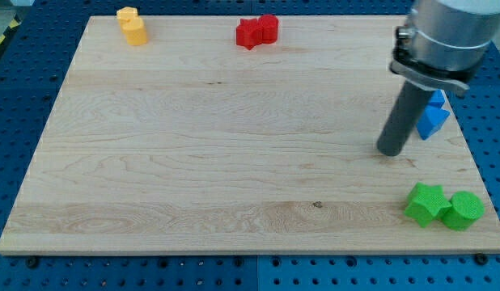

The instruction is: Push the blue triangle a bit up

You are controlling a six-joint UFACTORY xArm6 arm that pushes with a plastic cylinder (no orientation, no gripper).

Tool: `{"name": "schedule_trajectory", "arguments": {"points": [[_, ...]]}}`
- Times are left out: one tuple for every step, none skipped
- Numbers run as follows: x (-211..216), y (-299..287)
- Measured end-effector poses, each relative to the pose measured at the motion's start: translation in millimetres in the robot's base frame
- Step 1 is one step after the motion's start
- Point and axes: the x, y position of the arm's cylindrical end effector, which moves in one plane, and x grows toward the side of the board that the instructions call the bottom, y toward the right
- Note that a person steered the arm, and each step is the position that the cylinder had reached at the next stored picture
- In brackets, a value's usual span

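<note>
The blue triangle point(433, 120) lies near the board's right edge, partly hidden by the rod, with another blue block point(437, 100) touching it just above. My tip point(389, 150) rests on the board to the lower left of the blue triangle, a short gap away from it.
Two red blocks point(257, 31) sit together at the view's top centre. Two yellow blocks point(132, 25) sit at the top left. A green star point(425, 204) and a green cylinder point(463, 210) lie at the bottom right. The wooden board point(218, 145) ends close to the blue blocks on the right.
</note>
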Motion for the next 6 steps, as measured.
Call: {"name": "schedule_trajectory", "arguments": {"points": [[11.6,42.3],[23.0,79.7],[22.3,116.3],[6.5,134.6],[-20.6,125.5],[-24.4,104.7]]}}
